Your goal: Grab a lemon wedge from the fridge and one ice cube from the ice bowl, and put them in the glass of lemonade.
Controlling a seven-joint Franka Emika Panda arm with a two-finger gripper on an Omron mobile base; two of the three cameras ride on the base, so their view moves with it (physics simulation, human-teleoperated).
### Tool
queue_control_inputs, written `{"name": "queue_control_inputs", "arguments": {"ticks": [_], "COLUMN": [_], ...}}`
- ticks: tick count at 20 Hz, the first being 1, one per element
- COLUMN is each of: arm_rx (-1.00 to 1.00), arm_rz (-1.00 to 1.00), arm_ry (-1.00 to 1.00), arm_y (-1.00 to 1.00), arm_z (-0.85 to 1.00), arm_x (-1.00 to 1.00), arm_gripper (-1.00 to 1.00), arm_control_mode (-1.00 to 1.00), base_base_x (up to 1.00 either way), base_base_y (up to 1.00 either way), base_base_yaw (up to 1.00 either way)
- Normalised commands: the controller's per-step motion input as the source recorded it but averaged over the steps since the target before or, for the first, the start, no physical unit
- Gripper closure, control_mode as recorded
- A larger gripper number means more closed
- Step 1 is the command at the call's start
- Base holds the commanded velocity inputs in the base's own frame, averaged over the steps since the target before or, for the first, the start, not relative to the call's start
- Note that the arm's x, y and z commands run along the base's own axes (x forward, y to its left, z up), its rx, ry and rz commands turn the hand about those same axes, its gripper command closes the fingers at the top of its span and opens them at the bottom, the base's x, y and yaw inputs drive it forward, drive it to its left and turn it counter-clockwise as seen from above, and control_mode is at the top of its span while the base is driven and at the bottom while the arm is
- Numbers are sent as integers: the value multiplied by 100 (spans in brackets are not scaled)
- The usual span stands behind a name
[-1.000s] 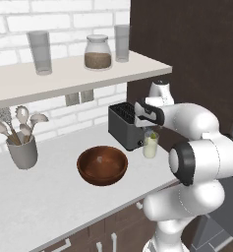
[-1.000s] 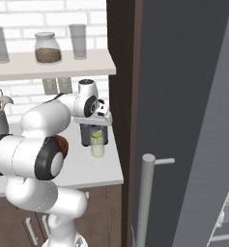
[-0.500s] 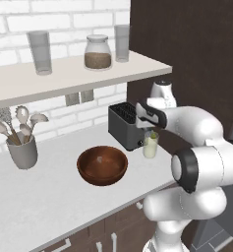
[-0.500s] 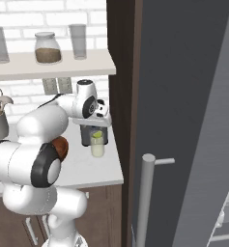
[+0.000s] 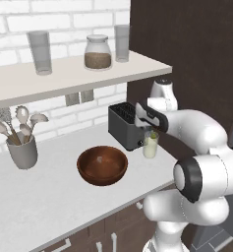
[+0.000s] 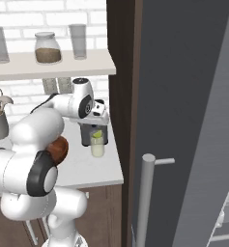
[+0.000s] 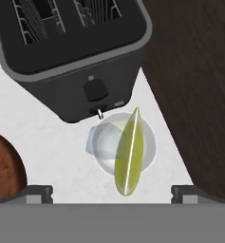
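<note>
Your gripper (image 7: 111,192) hangs wide open, holding nothing, above the glass of lemonade (image 7: 122,144) near the counter's (image 5: 44,206) right edge, where the lemon wedge (image 7: 129,152) already rests. The ice cube will probably be tiny and slick; pinch its flat sides inside the ice bowl (image 5: 102,165).

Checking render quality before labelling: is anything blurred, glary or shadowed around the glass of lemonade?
Hand view: sharp; lemon wedge crisp over the glass of lemonade. Left base view: even lighting, glossy highlight in the ice bowl. Right base view: the glass sits in the toaster's shade.
</note>
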Motion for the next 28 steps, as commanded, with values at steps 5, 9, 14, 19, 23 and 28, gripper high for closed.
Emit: {"name": "queue_control_inputs", "arguments": {"ticks": [5,9,14,19,23,28], "arm_rx": [0,1,1,0,1,0], "arm_rz": [1,1,6,10,12,10], "arm_ry": [-8,-11,-8,-5,-11,-17], "arm_y": [15,14,10,0,14,36], "arm_z": [25,26,11,4,27,44], "arm_x": [-11,-23,-57,-76,-76,-48], "arm_gripper": [-100,-100,-100,-100,-100,-100], "arm_control_mode": [-100,-100,-100,-100,-100,-100], "base_base_x": [0,0,0,0,0,0], "base_base_y": [0,0,0,0,0,0], "base_base_yaw": [0,0,0,0,0,0]}}
